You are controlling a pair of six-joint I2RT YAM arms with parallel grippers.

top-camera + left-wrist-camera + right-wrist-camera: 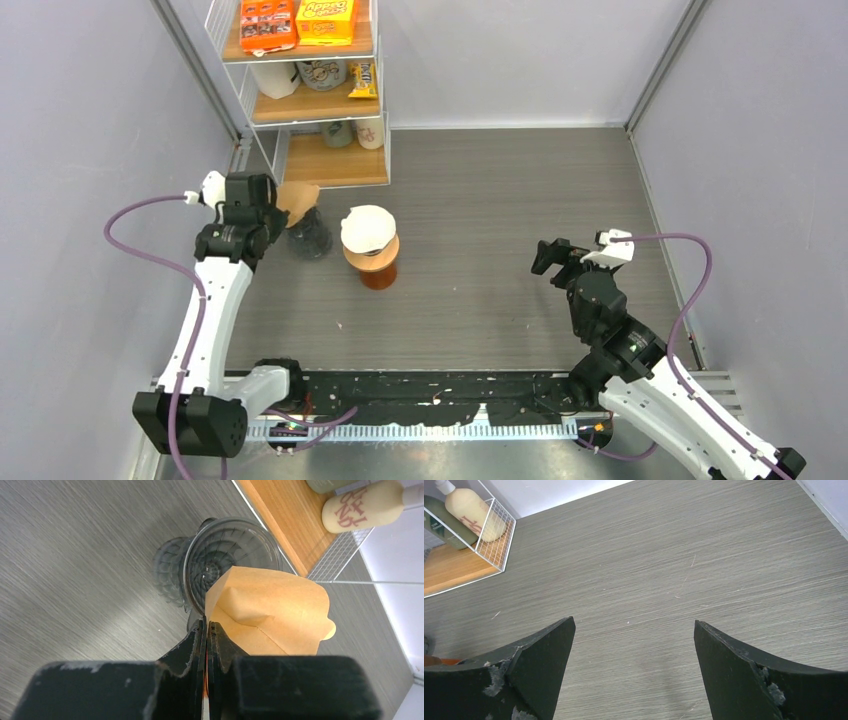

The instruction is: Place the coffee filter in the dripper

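My left gripper (272, 214) is shut on a brown paper coffee filter (297, 198), pinching its edge. In the left wrist view the gripper (206, 625) holds the filter (270, 612) just above the rim of a dark clear ribbed dripper (220, 565). The dripper (312, 238) stands on the table right of the left gripper. My right gripper (547, 257) is open and empty, far right of the dripper; in the right wrist view it (634, 625) hovers over bare table.
An orange-brown cup with a white filter on top (369, 245) stands just right of the dripper. A wire-and-wood shelf (305, 100) with boxes, mugs and bottles (365, 505) stands behind the dripper, close to the left gripper.
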